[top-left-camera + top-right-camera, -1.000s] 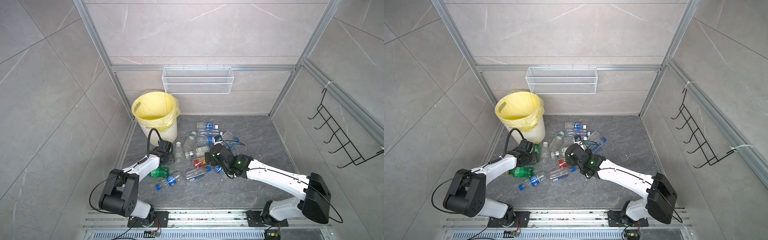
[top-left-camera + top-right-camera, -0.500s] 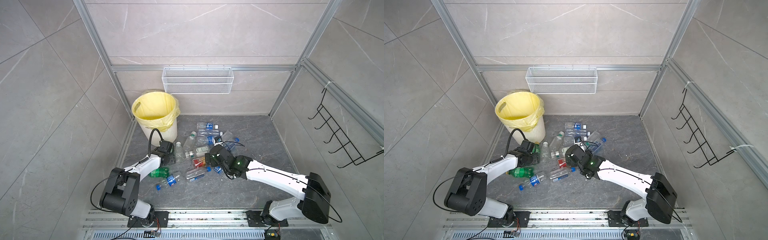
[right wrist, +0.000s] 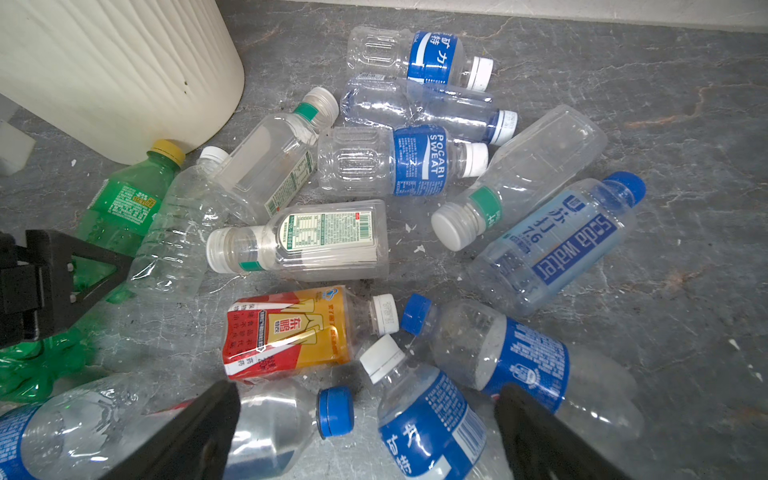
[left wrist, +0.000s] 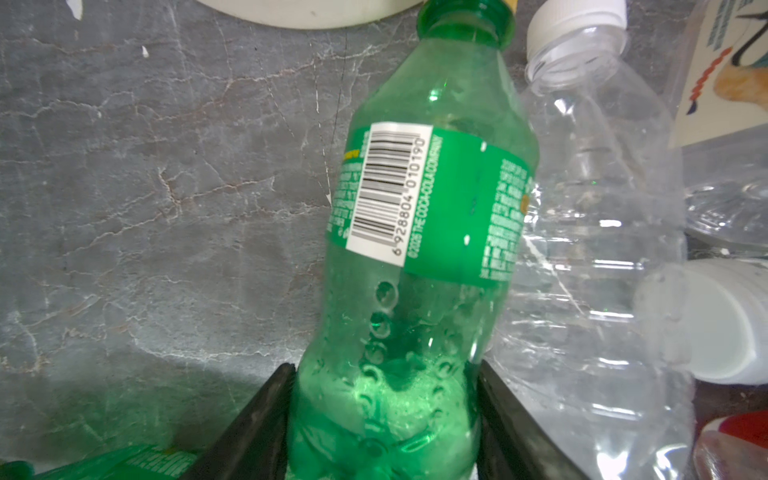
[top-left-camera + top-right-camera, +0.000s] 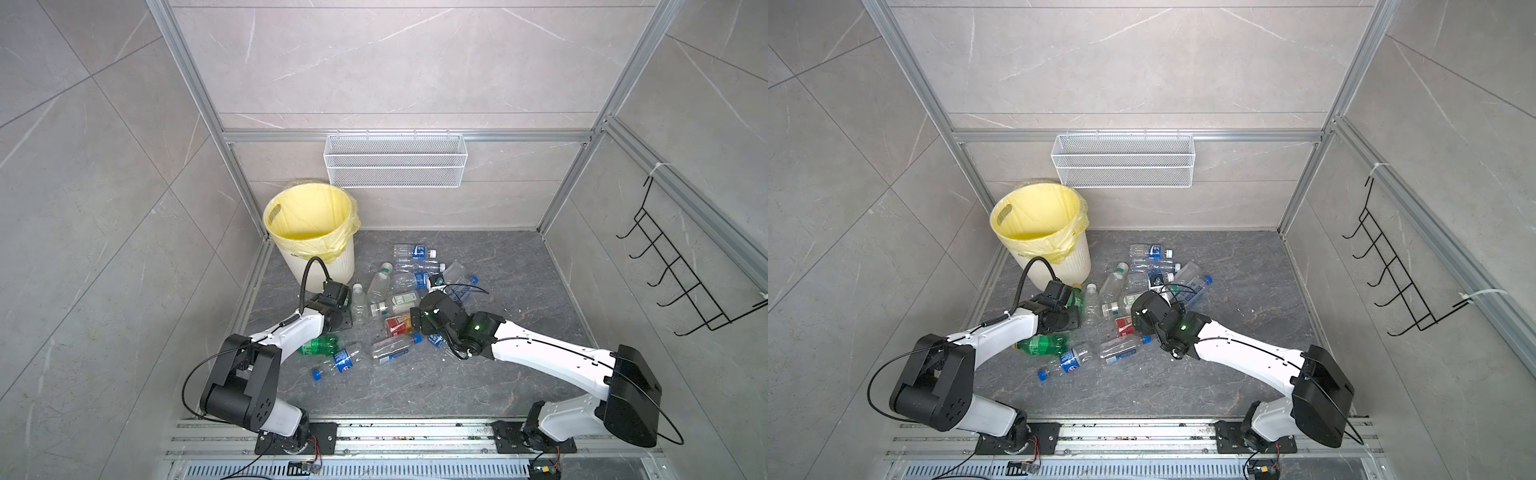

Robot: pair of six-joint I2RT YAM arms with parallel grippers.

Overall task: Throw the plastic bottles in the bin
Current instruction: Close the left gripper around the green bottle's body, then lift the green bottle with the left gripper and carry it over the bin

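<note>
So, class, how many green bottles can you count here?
2. One green bottle lies by the bin, between the left jaws; the other green bottle lies beside the left arm, nearer its base. More could hide under the pile.

You get bright, even, diffuse light in both top views, and the arms cast only soft, faint shadows on the dark floor (image 5: 498, 374). The wide lens stretches the side walls toward the frame edges. In the left wrist view, light shines through the green bottle (image 4: 415, 249) and spills a green tint onto the shadowed floor beside it. Its barcode reads sharp, but the white cap (image 4: 706, 324) at the frame edge is blurred. Your right wrist view is crisp, with small glints on the clear plastic.
</note>
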